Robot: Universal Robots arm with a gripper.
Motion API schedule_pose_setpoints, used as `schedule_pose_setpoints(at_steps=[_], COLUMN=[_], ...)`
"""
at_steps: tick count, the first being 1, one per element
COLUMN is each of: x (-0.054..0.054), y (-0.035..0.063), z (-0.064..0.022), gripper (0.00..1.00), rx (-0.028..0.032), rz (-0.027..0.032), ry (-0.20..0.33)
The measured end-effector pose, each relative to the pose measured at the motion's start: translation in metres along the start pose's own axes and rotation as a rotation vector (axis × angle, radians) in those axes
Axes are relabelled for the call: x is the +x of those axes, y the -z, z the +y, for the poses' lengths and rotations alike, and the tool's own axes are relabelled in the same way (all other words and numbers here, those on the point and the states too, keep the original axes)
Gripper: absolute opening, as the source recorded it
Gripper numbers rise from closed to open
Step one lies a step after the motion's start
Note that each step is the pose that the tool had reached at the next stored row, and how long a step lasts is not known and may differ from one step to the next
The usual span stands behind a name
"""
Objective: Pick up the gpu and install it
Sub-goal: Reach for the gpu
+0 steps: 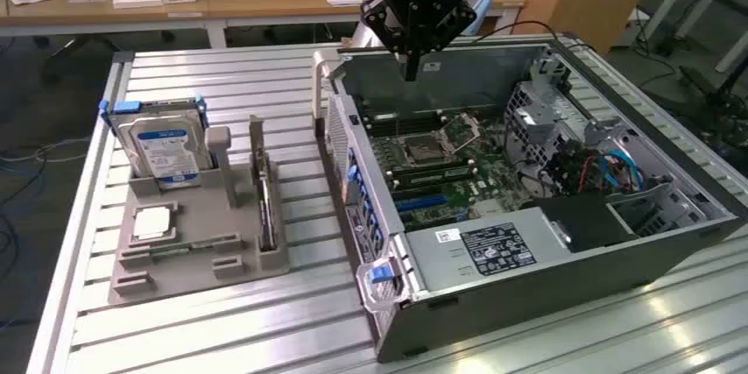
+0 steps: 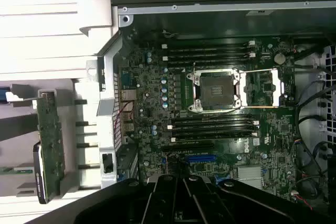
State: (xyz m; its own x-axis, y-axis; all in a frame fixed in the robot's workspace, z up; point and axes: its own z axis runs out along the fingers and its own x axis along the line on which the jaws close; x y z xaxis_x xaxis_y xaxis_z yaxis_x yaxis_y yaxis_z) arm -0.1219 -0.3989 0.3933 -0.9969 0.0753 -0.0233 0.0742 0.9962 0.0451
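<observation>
The gripper (image 2: 181,184) sits closest to the wrist camera, its dark fingers pressed together with nothing between them. It hangs over the inside of the open computer case (image 1: 584,291), and the exterior view puts it above the case's far wall. Below it lies the motherboard (image 2: 152,103) with its bare CPU socket (image 2: 217,88) and, nearer the fingers, a blue expansion slot (image 2: 202,158). The gpu (image 1: 266,208) is outside the case, well apart from the gripper. It stands on edge as a thin dark strip in the grey holder (image 1: 199,256), in the slot nearest the case's perforated rear panel. The hard drive (image 1: 164,151) and a small silver chip (image 1: 152,222) sit farther from the case in the same holder. The pick-up looks not yet begun. By my reading, grasping the card calls for the fingers to part, line up with its narrow top edge and close across its thickness.
</observation>
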Motion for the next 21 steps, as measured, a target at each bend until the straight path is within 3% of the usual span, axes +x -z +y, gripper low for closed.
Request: schedule_pose_setpoints(at_steps=[21], x=[0.009], y=[0.0002], z=[-0.0007], gripper=[0.11], rx=[-0.0001], rz=[0.0], ry=[0.0])
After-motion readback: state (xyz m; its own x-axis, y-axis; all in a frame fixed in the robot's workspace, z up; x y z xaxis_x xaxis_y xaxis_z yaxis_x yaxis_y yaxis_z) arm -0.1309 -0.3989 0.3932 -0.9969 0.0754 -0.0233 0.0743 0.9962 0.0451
